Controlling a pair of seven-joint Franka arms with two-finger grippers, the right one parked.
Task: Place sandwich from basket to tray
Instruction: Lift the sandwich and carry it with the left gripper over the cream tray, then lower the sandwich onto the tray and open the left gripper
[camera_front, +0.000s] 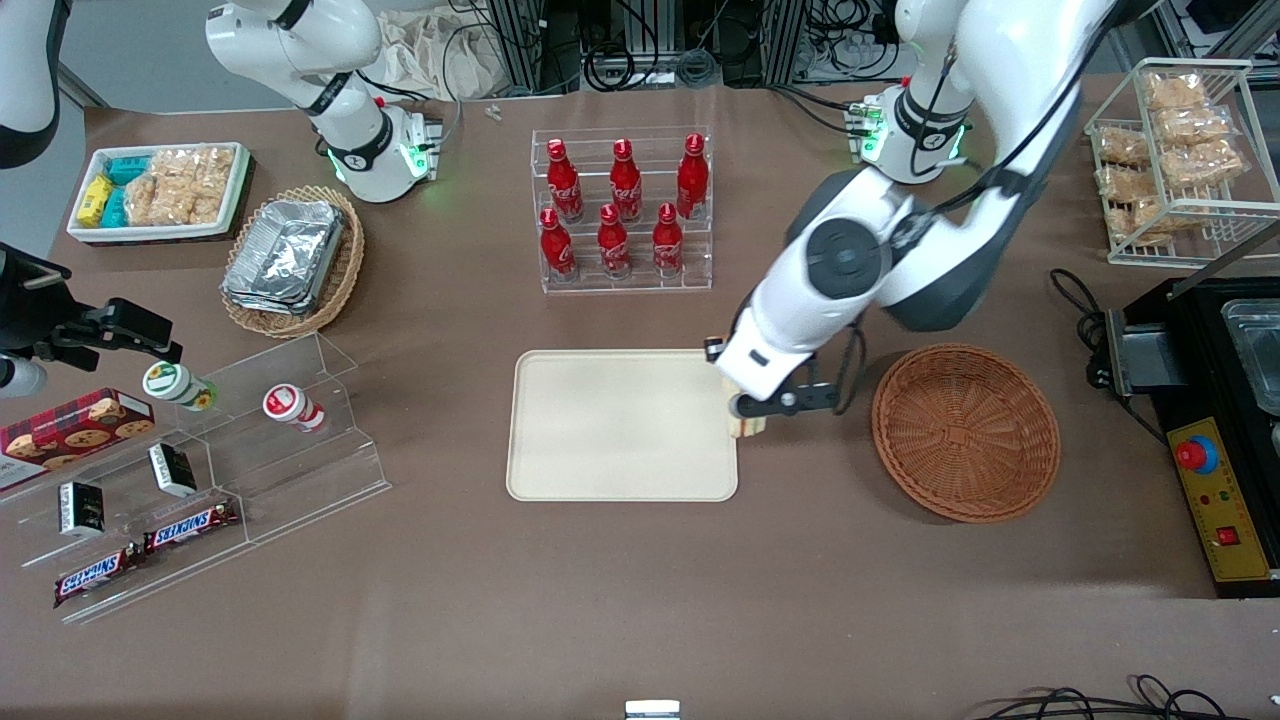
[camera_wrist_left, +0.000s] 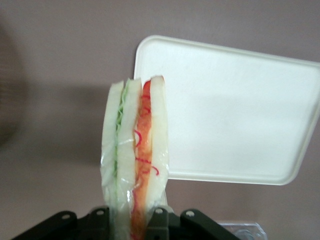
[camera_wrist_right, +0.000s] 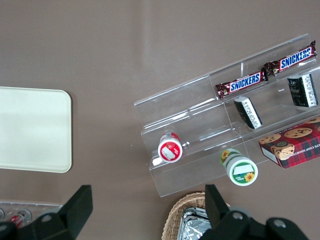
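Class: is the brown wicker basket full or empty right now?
Empty. The basket shows only bare weave; the sandwich is clamped in the end effector at the tray's edge.

Sandwich (camera_wrist_left: 135, 160) base, fingers (camera_wrist_left: 159, 222) seemingly cropped.

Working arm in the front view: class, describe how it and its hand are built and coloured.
The working arm has glossy white rounded shells with dark grey joint caps, a green-lit base ring and black cables trailing alongside. Its hand, by the tray's edge, is black with bolted finger mounts.
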